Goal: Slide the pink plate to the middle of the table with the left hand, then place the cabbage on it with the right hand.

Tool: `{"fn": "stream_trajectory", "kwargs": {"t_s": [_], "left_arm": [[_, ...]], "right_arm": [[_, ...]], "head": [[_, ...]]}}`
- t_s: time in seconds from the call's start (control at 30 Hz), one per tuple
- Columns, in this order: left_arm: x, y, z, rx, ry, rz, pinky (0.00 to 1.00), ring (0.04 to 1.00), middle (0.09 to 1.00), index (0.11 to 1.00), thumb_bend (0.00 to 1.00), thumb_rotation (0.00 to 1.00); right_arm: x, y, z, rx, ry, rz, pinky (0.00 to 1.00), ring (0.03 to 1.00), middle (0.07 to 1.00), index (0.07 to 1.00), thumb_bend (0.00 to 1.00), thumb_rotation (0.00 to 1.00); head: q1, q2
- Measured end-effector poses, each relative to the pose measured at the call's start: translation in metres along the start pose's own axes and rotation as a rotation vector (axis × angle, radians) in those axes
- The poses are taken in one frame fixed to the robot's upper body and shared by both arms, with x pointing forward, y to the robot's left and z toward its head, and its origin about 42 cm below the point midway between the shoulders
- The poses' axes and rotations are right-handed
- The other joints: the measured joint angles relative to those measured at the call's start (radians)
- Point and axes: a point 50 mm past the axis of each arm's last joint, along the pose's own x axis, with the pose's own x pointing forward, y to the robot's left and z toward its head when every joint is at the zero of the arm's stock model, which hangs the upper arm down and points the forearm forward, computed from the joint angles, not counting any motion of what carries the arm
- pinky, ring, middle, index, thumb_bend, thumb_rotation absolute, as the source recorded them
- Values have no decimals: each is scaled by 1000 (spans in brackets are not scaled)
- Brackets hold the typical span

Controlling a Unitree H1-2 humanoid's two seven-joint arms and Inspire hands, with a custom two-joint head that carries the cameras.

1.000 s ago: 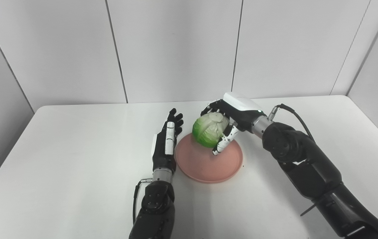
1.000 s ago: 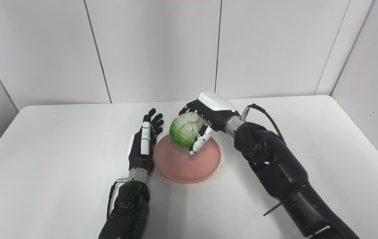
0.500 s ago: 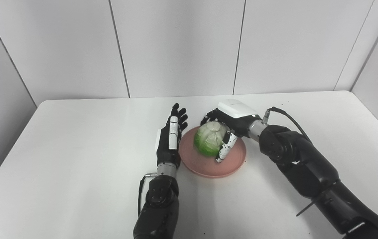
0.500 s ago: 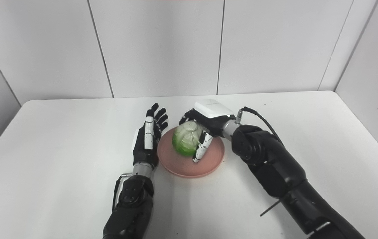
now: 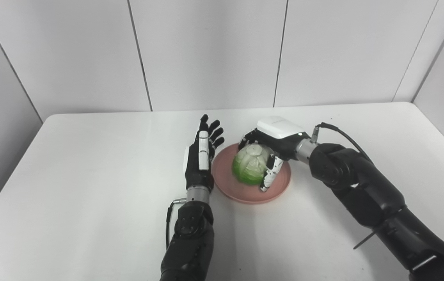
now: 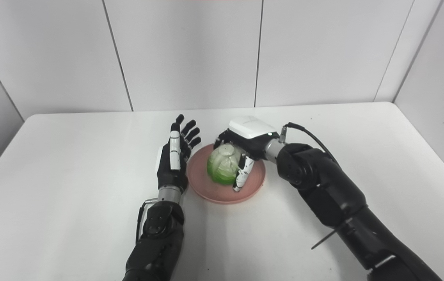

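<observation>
Setting the cabbage (image 5: 250,168) down is where you are, judging by the scene: your right hand (image 5: 272,146) is wrapped over the top and far side of the head, fingers curled around it and the white-spotted thumb (image 5: 269,176) running down its near right flank, so the grip is closed on the cabbage from above and nothing gets trapped underneath when it lands. The cabbage sits low over the middle of the pink plate (image 5: 226,185); it looks to be resting on the plate or just about to, but you cannot tell for certain whether its underside touches. The plate lies flat roughly in the middle of the white table (image 5: 89,164), which suggests the sliding step is done. Your left hand (image 5: 200,162) stands just beside the plate's left rim, palm edge down and fingers spread and straight, holding nothing; whether it touches the rim is unclear, but placed like that it works as a stop against the plate skidding leftward while the other hand presses down. The cabbage itself is a compact round head, bright green on the lower near side and fading to pale whitish green on top, with crinkled overlapping leaves; it fills much of the plate's floor, leaving a band of pink showing in front and to the left. It looks likely to roll, so release it gently
</observation>
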Motion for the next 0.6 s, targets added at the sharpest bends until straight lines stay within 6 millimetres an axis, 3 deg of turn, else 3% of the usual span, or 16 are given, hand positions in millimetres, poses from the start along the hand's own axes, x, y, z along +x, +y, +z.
{"fn": "stream_trajectory", "kwargs": {"t_s": [0.03, 0.1, 0.23, 0.3, 0.43, 0.6], "left_arm": [[0, 0, 0, 0, 0, 1, 843, 864, 883, 927, 605, 991], [0, 0, 0, 3, 0, -3, 857, 882, 893, 911, 599, 999], [0, -2, 0, 34, 1, -34, 887, 917, 926, 929, 579, 1000], [-1, -2, 0, 25, 5, -41, 894, 926, 936, 940, 589, 1000], [-2, 1, 0, -24, 15, -8, 886, 911, 937, 994, 598, 988], [-2, 2, 0, -32, 16, 1, 882, 913, 934, 995, 588, 1000]], "right_arm": [[-1, 0, 0, -3, -3, -1, 522, 627, 624, 589, 665, 208], [-4, -1, 1, -11, -20, 0, 620, 751, 757, 705, 802, 432], [-8, -1, -2, -12, -43, 24, 786, 886, 889, 846, 883, 656], [-10, -1, -4, -18, -52, 38, 824, 916, 913, 873, 893, 697], [-15, -1, -7, -54, -77, 75, 988, 994, 964, 935, 936, 794], [-17, -1, -10, -66, -73, 98, 1000, 1000, 990, 960, 931, 786]], "head": [[-2, 3], [-2, 3], [-6, 5], [-8, 6], [-11, 9], [-12, 11]]}}
